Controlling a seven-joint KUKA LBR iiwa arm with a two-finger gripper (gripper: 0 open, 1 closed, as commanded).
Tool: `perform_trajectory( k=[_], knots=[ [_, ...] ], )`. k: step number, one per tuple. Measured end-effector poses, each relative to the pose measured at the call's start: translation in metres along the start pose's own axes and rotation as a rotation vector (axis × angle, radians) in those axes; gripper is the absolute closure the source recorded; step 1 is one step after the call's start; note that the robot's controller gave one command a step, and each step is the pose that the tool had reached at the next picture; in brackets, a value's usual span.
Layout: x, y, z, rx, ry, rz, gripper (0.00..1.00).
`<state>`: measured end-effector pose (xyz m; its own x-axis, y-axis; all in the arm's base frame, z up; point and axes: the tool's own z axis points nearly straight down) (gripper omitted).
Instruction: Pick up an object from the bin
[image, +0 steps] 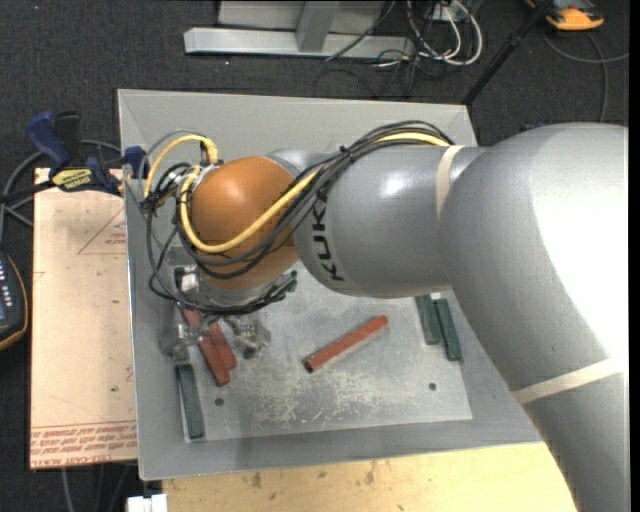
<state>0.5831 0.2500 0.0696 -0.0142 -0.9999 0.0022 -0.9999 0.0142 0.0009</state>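
My gripper hangs under the wrist's orange cover in the bin's front left part, low over the floor. Its fingers stand apart, one on each side of a short red-brown block that lies slanted on the floor; they do not look closed on it. A dark green bar lies just in front of the gripper, along the left wall. A longer red stick lies slanted in the middle of the bin, to the gripper's right.
Two dark green bars lie side by side at the bin's right, partly under the arm. The arm spans the bin from the right and hides its back and middle. Pale crumbs are scattered over the front floor.
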Motion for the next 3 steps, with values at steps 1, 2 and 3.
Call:
perform_trajectory(
  k=[1, 2, 3],
  knots=[
    [0.001, -0.001, 0.0, 0.0, -0.003, 0.005, 0.0],
    [-0.001, -0.001, -0.001, 0.002, -0.006, 0.005, 1.0],
    [-0.002, -0.003, -0.103, 0.01, -0.009, 0.009, 1.0]
  ],
)
